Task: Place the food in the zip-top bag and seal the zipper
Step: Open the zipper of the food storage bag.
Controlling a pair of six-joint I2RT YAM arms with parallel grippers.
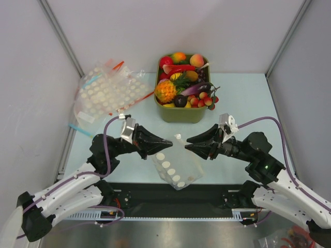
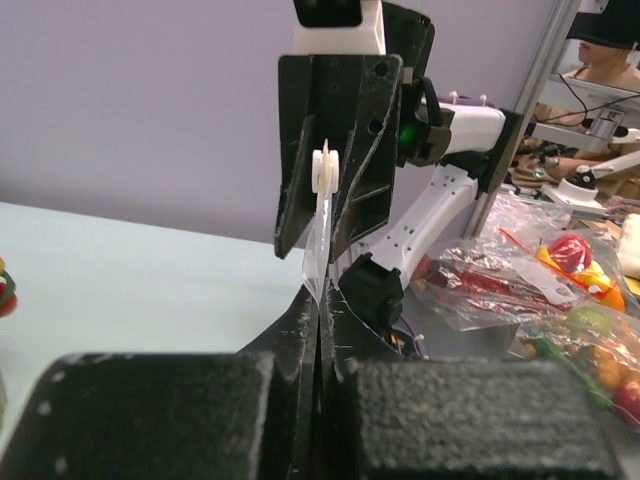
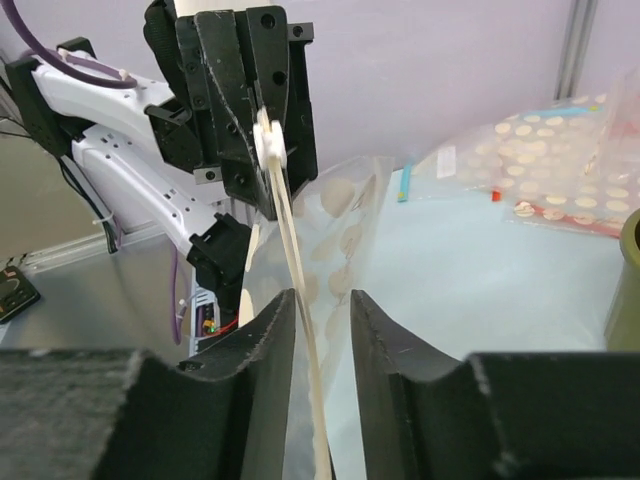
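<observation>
Shut tight, the left jaws pinch the thin plastic at the mouth of the zip-top bag [image 1: 178, 165]. The right jaws stand a little apart, with the zipper [image 1: 179, 138] running through the gap unclamped. The bag hangs between the two arms above the near part of the pale blue-green counter [image 1: 243, 98], its lower end near a dark strip [image 1: 176, 192] along the counter's front edge. The food [image 1: 182, 85] lies piled in an olive-green tub [image 1: 181, 114] at the far side, well apart from the bag. A heap of dotted clear bags [image 1: 106, 93] lies to the tub's left. Plain pale grey walls [image 1: 170, 26] close in the counter, with metal posts [image 1: 59, 36] at the corners.
</observation>
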